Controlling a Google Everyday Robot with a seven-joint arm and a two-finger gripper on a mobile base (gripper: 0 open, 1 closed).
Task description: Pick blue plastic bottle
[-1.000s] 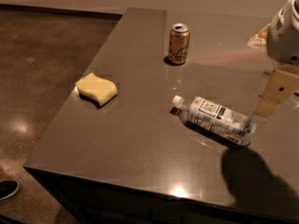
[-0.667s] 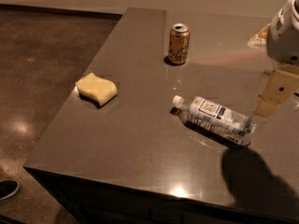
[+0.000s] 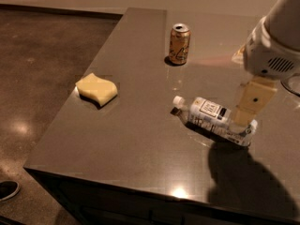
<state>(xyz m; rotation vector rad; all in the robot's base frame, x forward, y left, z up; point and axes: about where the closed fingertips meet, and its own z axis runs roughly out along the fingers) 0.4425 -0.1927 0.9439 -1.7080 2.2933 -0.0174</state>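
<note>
The blue plastic bottle [image 3: 213, 120] lies on its side on the dark grey table [image 3: 140, 144], right of centre. It is clear and pale bluish, with a white label and a small white cap pointing left. My gripper [image 3: 247, 112] hangs from the white arm at the right edge of the camera view. Its tan tip is just above the bottle's base end, and I cannot tell if it touches the bottle.
A gold-tan drink can [image 3: 179, 44] stands upright at the back of the table. A yellow sponge [image 3: 96, 88] lies near the table's left edge. The table's front and left edges drop off to a brown floor [image 3: 42, 55].
</note>
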